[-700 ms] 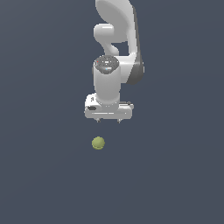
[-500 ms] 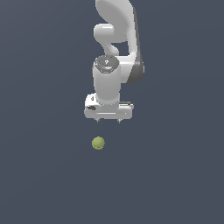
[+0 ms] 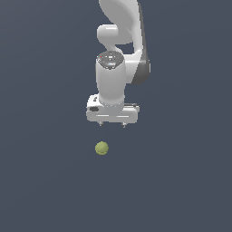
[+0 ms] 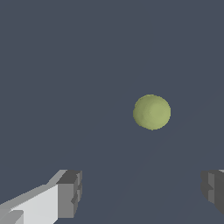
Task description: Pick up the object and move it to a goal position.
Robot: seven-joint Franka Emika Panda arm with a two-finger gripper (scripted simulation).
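A small yellow-green ball (image 3: 102, 148) lies on the dark grey floor, below the white gripper (image 3: 112, 125) in the exterior view and a little toward that view's left. The gripper hangs pointing down, apart from the ball, with nothing in it. In the wrist view the ball (image 4: 152, 112) sits ahead of the gripper (image 4: 142, 192), and the two grey fingertips (image 4: 70, 192) stand far apart, so the gripper is open. The ball lies beyond the gap between the fingers, not between them.
The plain dark grey floor (image 3: 45, 181) spreads all around. The white arm (image 3: 120, 45) rises above the gripper to the top of the exterior view.
The arm has shifted slightly, with the gripper a touch higher and no nearer the ball. The ball has not moved.
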